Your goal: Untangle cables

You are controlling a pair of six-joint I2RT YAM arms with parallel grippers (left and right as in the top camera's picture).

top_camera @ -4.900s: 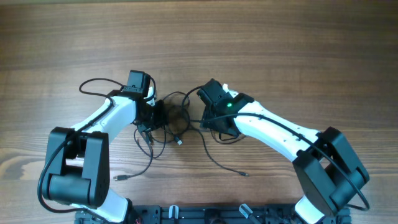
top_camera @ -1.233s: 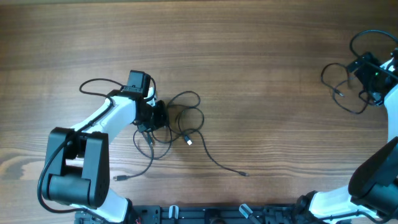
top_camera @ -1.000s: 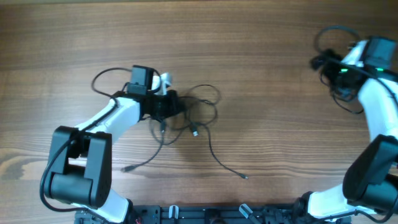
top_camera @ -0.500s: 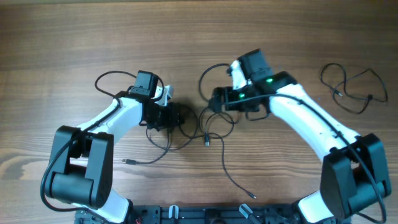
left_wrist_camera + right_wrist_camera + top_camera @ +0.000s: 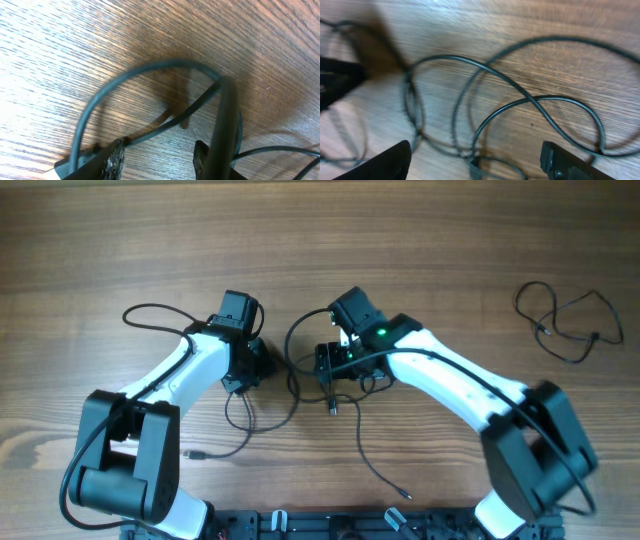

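Note:
The tangled cables [image 5: 296,366] lie in loose black loops at the table's middle, between my two grippers. One strand trails to a plug [image 5: 402,493] near the front edge, and another ends at a plug [image 5: 190,452] at the front left. My left gripper [image 5: 252,365] sits at the tangle's left edge. In the left wrist view its jaws [image 5: 157,159] stand apart over bare wood, with a cable [image 5: 150,75] arching just ahead. My right gripper [image 5: 328,366] is at the tangle's right edge. It is wide open [image 5: 477,160] over crossing loops [image 5: 520,95].
A separate black cable [image 5: 565,325] lies in a loose loop at the far right of the table. A cable loop [image 5: 150,315] reaches out left of the left arm. The arm bases stand at the front edge.
The right arm carried one cable to the far right, left it there and came back to the middle tangle. The left gripper has shifted slightly, and the tangle has been pulled about.

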